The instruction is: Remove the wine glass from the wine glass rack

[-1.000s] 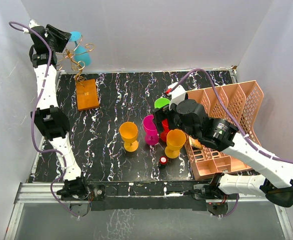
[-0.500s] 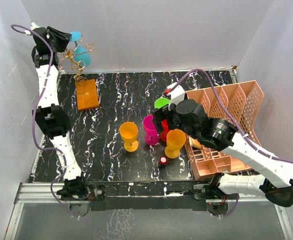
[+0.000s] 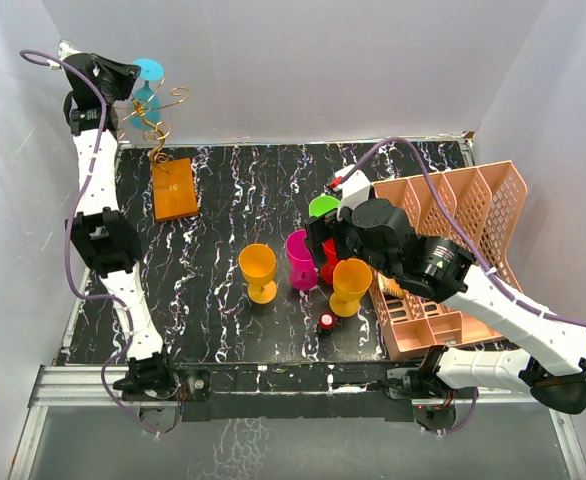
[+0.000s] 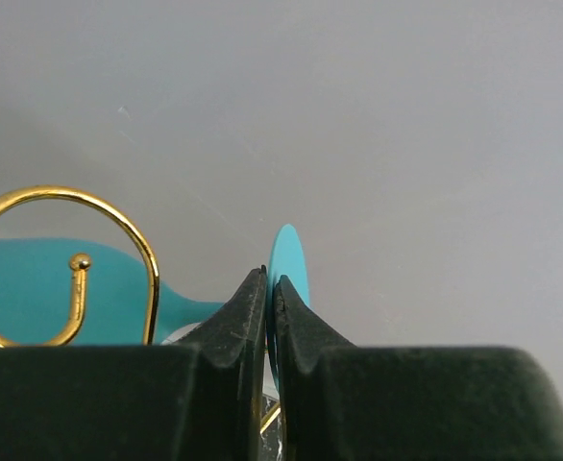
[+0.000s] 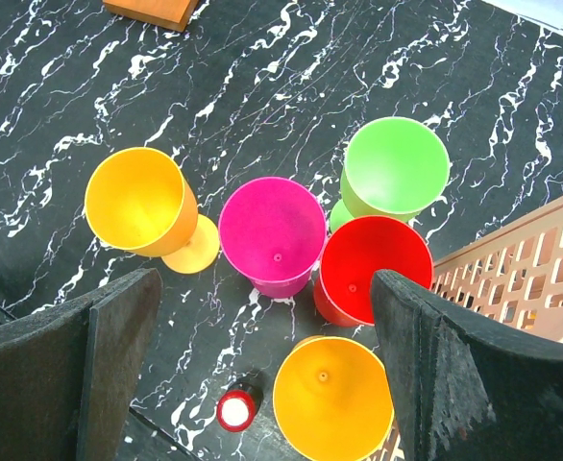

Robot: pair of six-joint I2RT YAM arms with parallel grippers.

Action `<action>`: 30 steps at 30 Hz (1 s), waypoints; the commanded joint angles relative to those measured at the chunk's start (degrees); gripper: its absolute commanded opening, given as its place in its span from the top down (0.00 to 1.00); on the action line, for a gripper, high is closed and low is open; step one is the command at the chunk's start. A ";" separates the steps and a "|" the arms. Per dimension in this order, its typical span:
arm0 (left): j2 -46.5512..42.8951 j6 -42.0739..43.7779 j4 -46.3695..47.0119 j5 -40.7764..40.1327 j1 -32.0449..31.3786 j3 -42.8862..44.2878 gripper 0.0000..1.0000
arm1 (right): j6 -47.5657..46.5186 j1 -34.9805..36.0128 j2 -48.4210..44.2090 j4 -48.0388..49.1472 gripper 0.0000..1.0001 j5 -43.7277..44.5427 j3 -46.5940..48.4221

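One wine glass, top view: a teal wine glass [image 3: 148, 70] appears to hang foot-up on the wine glass rack [image 3: 159, 122], at 11 o'clock of the table [image 3: 233, 190], above the rack's orange-brown base block [image 3: 174, 188].
Left arm, top view: it stretches up to 11 o'clock, with the left gripper [image 3: 131, 76] against the glass's round foot.
Other things, top view: five coloured goblets [image 3: 301, 255] stand near the centre, and a pink basket [image 3: 473, 210] sits at 3 o'clock.
Left wrist view: the fingers are pinched narrow on the thin edge of the teal foot, which rises between them at 12 o'clock. The bowl shows at 9 o'clock behind a gold wire loop [image 4: 70, 254].
Right wrist view: the right gripper [image 5: 262, 279] is spread wide over the goblets and holds nothing.
Handling: the glass looks like plastic, so it is probably light, stiff and not brittle, but smooth. An edge pinch on the foot could slip or let the bowl swing.
Where to hold: the foot rim or the stem just below it, since the bowl is fenced in by wire.
Risk: the rack looks light and springy, so a snagged foot could drag or tip it. Sliding the glass out along the arm's open end seems safest.
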 commanded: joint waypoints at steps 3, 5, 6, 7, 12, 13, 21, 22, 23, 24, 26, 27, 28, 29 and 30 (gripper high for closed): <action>-2.80 -0.83 1.07 -0.90 -0.18 0.80 1.00 | 0.78 -0.22 -1.14 3.50 0.00 0.49 0.83; -3.02 -2.35 2.41 -0.20 -0.17 0.23 1.00 | 0.85 -0.22 -1.18 3.47 0.00 0.48 0.79; -2.95 -3.27 3.16 0.29 -0.17 0.11 1.00 | 0.86 -0.18 -1.25 3.50 0.00 0.49 0.74; -2.74 -4.29 3.88 0.74 -0.17 0.08 1.00 | 0.92 -0.23 -1.18 3.52 0.00 0.56 0.67; -1.46 -9.33 7.51 2.99 -0.16 0.52 1.00 | 1.12 -0.20 -1.23 3.42 0.00 0.23 0.68; -1.16 -10.17 8.06 3.52 -0.17 0.71 1.00 | 1.17 -0.22 -1.29 3.43 0.00 0.23 0.69; -1.10 -15.08 10.56 7.22 -0.25 0.93 1.00 | 1.31 -0.19 -1.58 3.51 0.00 0.49 0.71; -1.20 -15.31 10.67 7.57 -0.26 0.93 1.00 | 1.30 -0.22 -1.49 3.50 0.00 0.49 0.78; -1.39 -15.58 10.72 8.05 -0.26 0.93 1.00 | 1.34 -0.22 -1.49 3.55 0.00 0.42 0.90; -1.64 -15.99 10.74 8.49 -0.26 0.93 1.00 | 1.30 -0.24 -1.34 3.53 0.00 0.36 0.94; -1.86 -16.59 10.97 9.30 -0.26 0.93 1.00 | 1.32 -0.21 -1.31 3.51 0.00 0.27 1.08; -2.07 -16.86 11.03 9.61 -0.26 0.94 1.00 | 1.34 -0.19 -1.25 3.50 0.00 0.23 1.15; -2.27 -17.13 11.09 10.03 -0.26 0.87 1.00 | 1.36 -0.26 -1.25 3.53 0.00 0.15 1.18; -2.46 -17.31 11.27 10.43 -0.26 0.72 1.00 | 1.36 -0.19 -1.30 3.55 0.00 0.07 1.24; -2.75 -17.45 11.33 10.80 -0.26 0.61 1.00 | 1.53 -0.19 -1.27 3.52 0.00 -0.01 1.28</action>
